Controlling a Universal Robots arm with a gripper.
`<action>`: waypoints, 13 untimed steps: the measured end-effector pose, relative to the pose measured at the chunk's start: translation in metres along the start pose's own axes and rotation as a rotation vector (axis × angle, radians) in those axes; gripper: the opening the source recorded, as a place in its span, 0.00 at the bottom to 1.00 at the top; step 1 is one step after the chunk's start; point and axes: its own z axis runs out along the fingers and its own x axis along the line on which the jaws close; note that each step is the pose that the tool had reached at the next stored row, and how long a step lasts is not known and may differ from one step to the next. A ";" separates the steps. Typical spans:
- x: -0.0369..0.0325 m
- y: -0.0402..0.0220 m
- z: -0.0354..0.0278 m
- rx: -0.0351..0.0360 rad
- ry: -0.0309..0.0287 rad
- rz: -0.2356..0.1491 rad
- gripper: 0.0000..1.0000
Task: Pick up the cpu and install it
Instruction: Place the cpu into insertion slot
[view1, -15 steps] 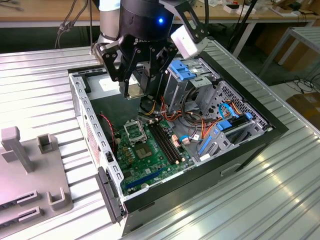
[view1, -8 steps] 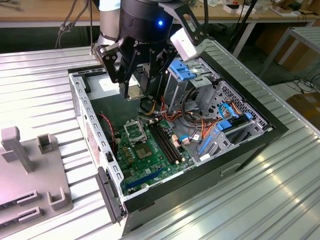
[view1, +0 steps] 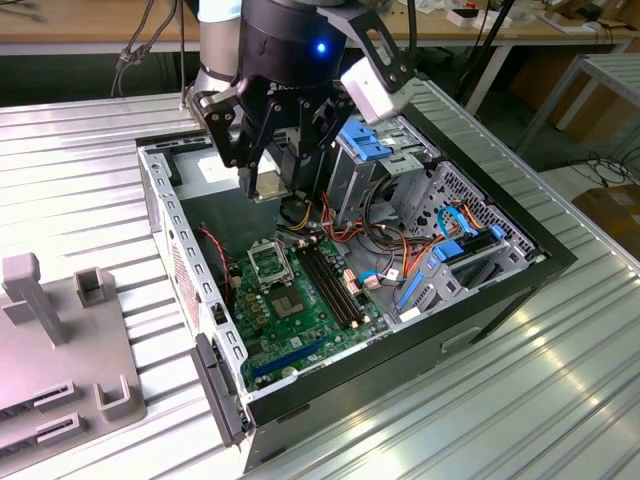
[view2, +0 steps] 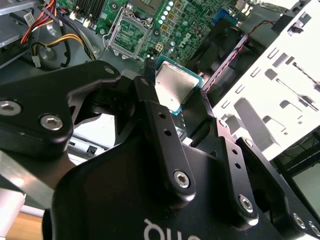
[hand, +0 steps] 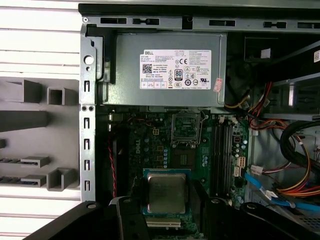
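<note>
The cpu is pinched flat between the gripper's two black fingers, its metal top towards both wrist cameras. Your arm hangs wrist-down over the open computer case, near the power supply end. The silver socket frame on the green motherboard lies below, apart from the chip. Memory slots run just beside it, and red and orange cables bunch near the drive cage. A grey fixture rests on the table at the exterior view's left.
</note>
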 end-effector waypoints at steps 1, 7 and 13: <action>0.0000 -0.0008 0.0003 0.0002 0.0002 0.000 0.47; 0.0002 -0.0059 0.0042 0.0001 0.0001 0.000 0.47; 0.0002 -0.0089 0.0077 0.0003 0.0002 0.000 0.47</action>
